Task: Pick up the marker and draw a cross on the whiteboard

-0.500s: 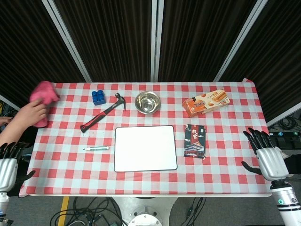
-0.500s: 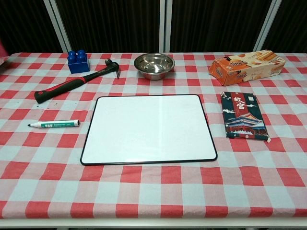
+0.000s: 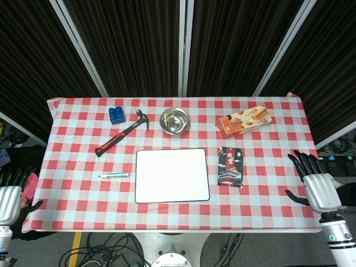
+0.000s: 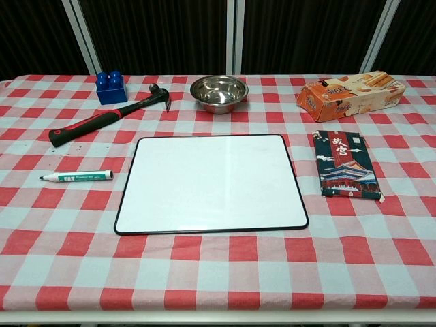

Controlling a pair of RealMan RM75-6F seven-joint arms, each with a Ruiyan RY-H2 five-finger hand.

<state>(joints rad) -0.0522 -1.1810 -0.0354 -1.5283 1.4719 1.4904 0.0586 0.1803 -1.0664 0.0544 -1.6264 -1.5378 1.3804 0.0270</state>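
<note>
A white marker with a green label (image 3: 114,175) (image 4: 76,177) lies flat on the checked cloth, just left of the whiteboard (image 3: 172,175) (image 4: 211,182). The board is blank and sits at the table's middle front. My left hand (image 3: 10,192) hangs off the table's left edge, fingers apart, holding nothing. My right hand (image 3: 314,181) stays over the right edge, fingers spread and empty. Neither hand shows in the chest view.
A red-handled hammer (image 3: 119,135) and a blue block (image 3: 116,114) lie behind the marker. A steel bowl (image 3: 174,120) stands behind the board. A biscuit box (image 3: 243,121) and a dark packet (image 3: 231,166) lie to the right. A pink cloth (image 3: 31,182) shows by my left hand.
A person's arm with the pink cloth has pulled away from the table's far left corner. The pink cloth is now low at the left edge. My hands have not moved.
</note>
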